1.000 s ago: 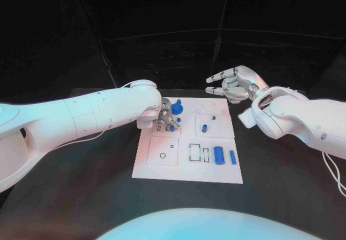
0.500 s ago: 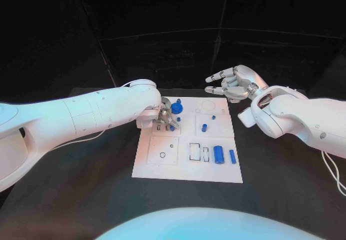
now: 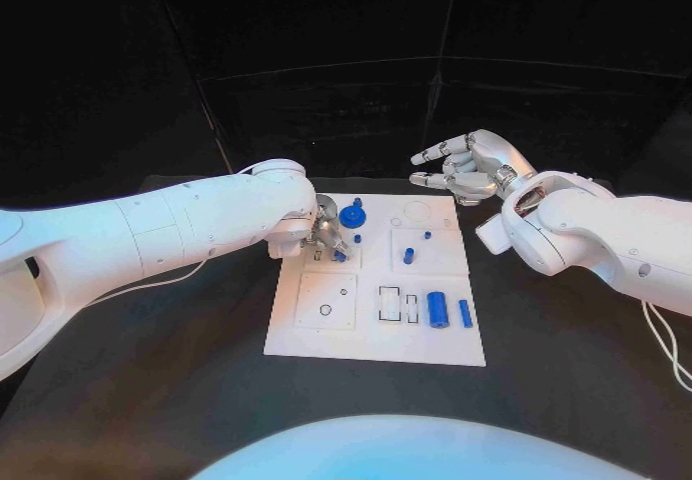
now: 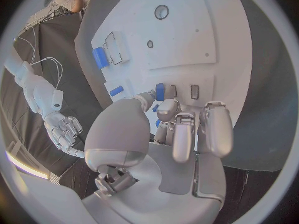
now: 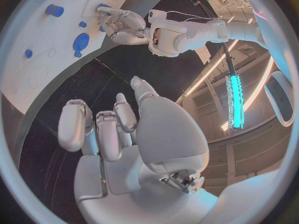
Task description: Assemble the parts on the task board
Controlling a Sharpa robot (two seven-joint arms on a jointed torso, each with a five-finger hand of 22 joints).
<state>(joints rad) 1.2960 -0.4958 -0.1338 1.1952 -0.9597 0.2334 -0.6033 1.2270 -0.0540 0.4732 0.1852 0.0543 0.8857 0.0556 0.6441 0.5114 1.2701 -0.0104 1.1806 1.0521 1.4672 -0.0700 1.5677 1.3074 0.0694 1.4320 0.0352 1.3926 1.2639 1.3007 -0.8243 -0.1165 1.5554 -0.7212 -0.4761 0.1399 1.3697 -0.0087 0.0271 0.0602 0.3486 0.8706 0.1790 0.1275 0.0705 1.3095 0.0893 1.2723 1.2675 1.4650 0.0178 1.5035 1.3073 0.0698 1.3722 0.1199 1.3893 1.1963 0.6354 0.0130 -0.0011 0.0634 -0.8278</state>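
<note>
A: How does the board [image 3: 378,330] look?
B: White, mid-worktop [image 3: 173,360], small blue pieces [image 3: 437,308] lying on it.
A: And the hands?
B: The left hand [image 3: 330,238] pinches a blue piece [image 4: 160,91] at the board's far left corner; it has barely shifted. The right hand [image 3: 464,168] still hovers beyond the board, fingers spread, holding nothing.

No readable text is showing anywhere. The task board [image 3: 378,330] is carrying only outlines, without letters or numbers.
</note>
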